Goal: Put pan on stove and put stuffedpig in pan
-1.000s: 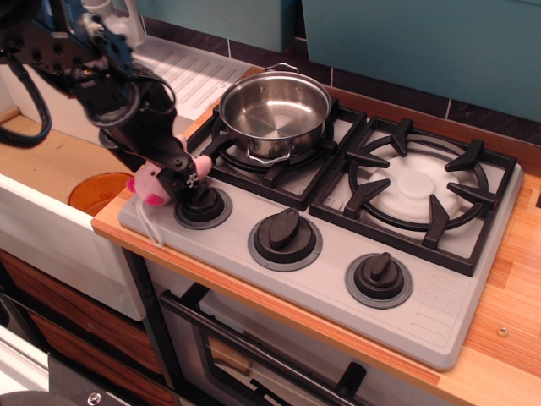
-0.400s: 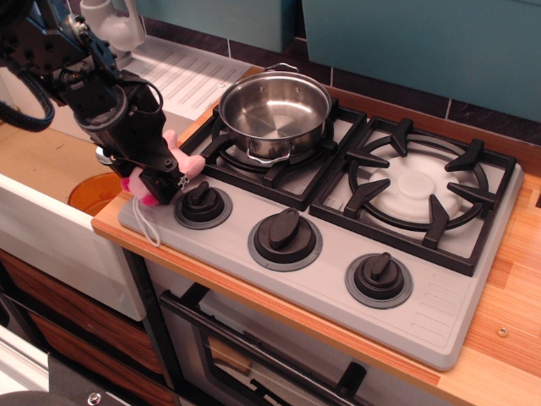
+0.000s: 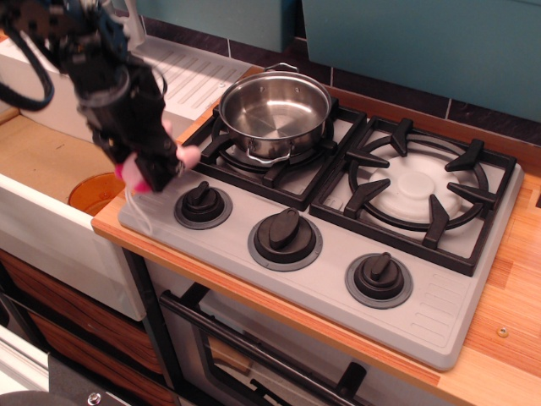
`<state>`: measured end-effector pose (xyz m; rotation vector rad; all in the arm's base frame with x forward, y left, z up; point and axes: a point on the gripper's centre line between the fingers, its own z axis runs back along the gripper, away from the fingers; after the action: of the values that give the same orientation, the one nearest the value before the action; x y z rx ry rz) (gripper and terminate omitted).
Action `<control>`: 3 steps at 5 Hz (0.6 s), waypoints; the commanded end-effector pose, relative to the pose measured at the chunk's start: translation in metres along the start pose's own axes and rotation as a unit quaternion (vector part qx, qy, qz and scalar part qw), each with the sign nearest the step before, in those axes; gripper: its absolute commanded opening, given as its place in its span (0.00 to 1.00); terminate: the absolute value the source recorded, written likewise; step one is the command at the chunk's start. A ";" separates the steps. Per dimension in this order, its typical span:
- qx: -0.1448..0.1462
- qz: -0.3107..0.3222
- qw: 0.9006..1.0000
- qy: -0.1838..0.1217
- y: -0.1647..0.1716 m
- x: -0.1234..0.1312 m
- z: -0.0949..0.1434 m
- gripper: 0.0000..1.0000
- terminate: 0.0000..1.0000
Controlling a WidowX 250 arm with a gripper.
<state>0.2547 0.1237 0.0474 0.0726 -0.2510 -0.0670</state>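
The tool [image 3: 156, 169] was closed on the stuffedpig [image 3: 184, 156], holding it above the near-left corner of the stove [image 3: 338, 254], clear of the surface, with its white string [image 3: 139, 211] dangling to the stove edge. The pan [image 3: 275, 110] sat empty on the left burner grate, to the right of and beyond the pig. The right burner [image 3: 418, 182] stood bare.

Empty steel pan [image 3: 274, 112] sits on stove [image 3: 338, 245]; stuffedpig [image 3: 184, 156] lifted.
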 end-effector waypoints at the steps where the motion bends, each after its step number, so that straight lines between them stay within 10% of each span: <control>1: 0.016 -0.015 1.000 -0.001 -0.002 0.034 0.056 0.00 0.00; 3: -0.001 -0.008 1.000 0.019 -0.023 0.069 0.078 0.00 0.00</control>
<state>0.2929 0.0905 0.1247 0.0526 -0.1703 -0.0819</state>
